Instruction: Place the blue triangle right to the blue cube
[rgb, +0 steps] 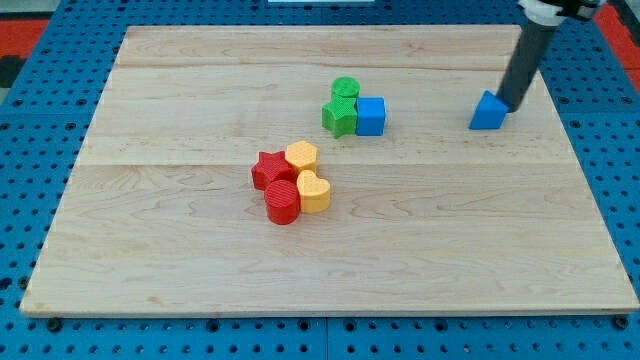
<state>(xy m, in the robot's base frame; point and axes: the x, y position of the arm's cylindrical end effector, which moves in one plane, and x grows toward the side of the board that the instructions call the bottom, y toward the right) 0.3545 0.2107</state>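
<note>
The blue triangle (488, 112) lies at the view's upper right on the wooden board (180, 250). The blue cube (370, 116) sits near the board's upper middle, well to the left of the triangle. My tip (509, 106) rests at the triangle's right side, touching or nearly touching it. The dark rod slants up to the view's top right.
A green cylinder (346, 89) and a green star-like block (339, 117) touch the blue cube's left side. Near the middle, a red star (269, 169), a red cylinder (283, 202), a yellow hexagon-like block (301, 156) and a yellow heart (314, 192) form a cluster.
</note>
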